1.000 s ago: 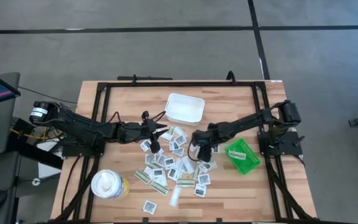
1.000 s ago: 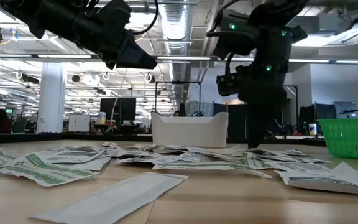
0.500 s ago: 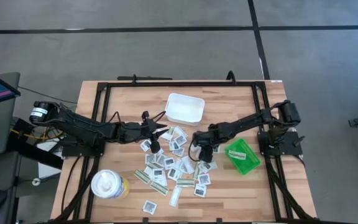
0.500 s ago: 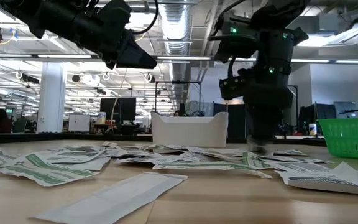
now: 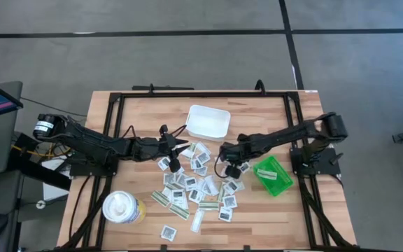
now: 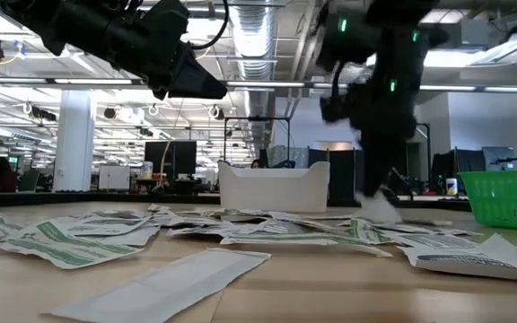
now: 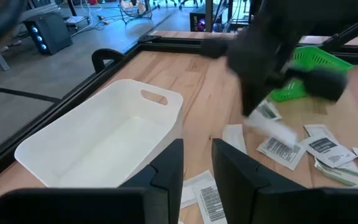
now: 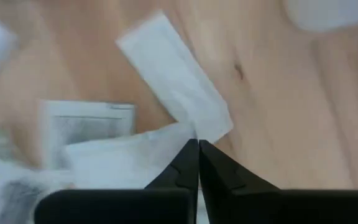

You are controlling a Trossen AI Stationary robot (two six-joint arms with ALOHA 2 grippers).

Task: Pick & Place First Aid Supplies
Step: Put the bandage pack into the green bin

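The first aid supplies (image 5: 196, 185), small flat white packets and white-and-olive strips, lie scattered on the wooden table's middle. My right gripper (image 5: 233, 169) hangs over the heap's right side, shut on one white packet (image 6: 380, 203). My left gripper (image 5: 185, 148) waits open above the heap's left side, nothing between its fingers (image 7: 197, 177). It points toward the white tray (image 5: 208, 120). My right gripper pinches a narrow white packet by one end (image 8: 204, 129), right at its fingertips. The fingers come from above, pointing down. The packet hangs below them (image 7: 272, 123), a little above the other packets; blur hides more.
The white tray (image 7: 92, 143) stands at the table's far middle. A green bin (image 5: 273, 175) sits at the right, close beside my right gripper. A white-and-yellow tub (image 5: 123, 208) stands at the near left. A black frame (image 5: 187, 93) runs round the table.
My right gripper has shut on a white packet in the heap. It has then risen, lifting that packet off the others.
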